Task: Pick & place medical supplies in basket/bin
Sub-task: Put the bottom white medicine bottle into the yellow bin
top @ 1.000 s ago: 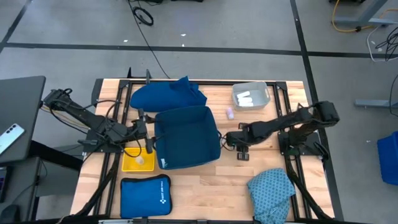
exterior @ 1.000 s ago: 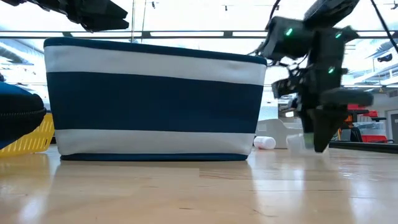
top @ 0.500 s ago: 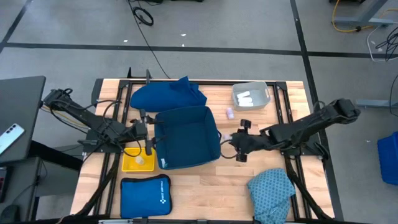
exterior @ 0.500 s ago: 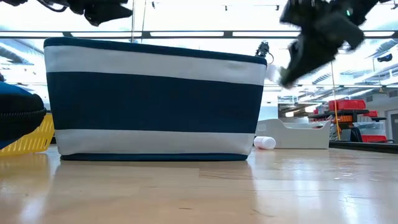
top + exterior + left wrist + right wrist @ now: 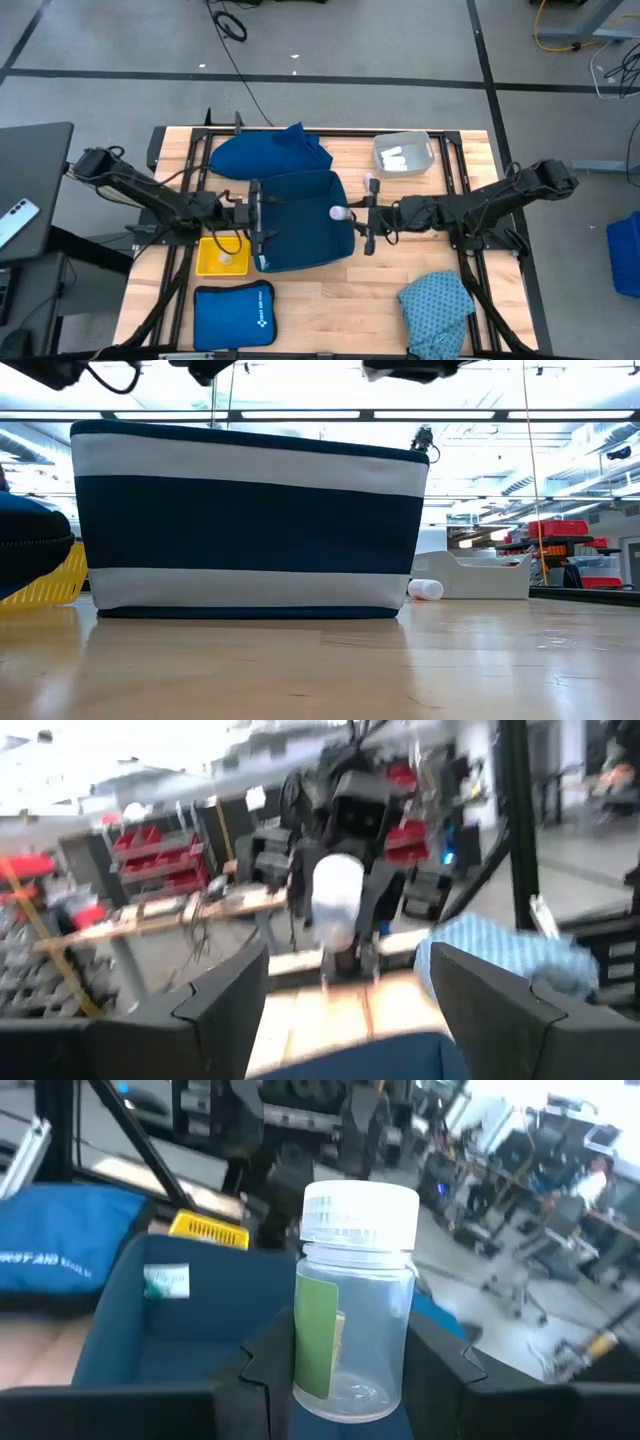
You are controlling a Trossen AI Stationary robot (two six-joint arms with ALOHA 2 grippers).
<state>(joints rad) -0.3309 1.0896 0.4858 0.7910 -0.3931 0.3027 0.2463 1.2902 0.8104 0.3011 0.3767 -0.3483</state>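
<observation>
Right gripper [image 5: 345, 213] is grasping a vial [image 5: 355, 1305] over the basket's [image 5: 300, 225] right rim. Left gripper [image 5: 262, 215] is hovering with fingers spread at its left rim.

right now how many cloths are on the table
2: a dark-blue cloth right next to the basket, on its side away from the zip pouch, and a teal speckled cloth at the table corner on the right arm's side. The basket may hide more.

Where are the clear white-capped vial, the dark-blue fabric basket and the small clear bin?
clear white-capped vial [image 5: 352, 1335], right wrist view, its body
dark-blue fabric basket [image 5: 300, 200], high view, inner floor
small clear bin [image 5: 431, 153], high view, right rim
</observation>
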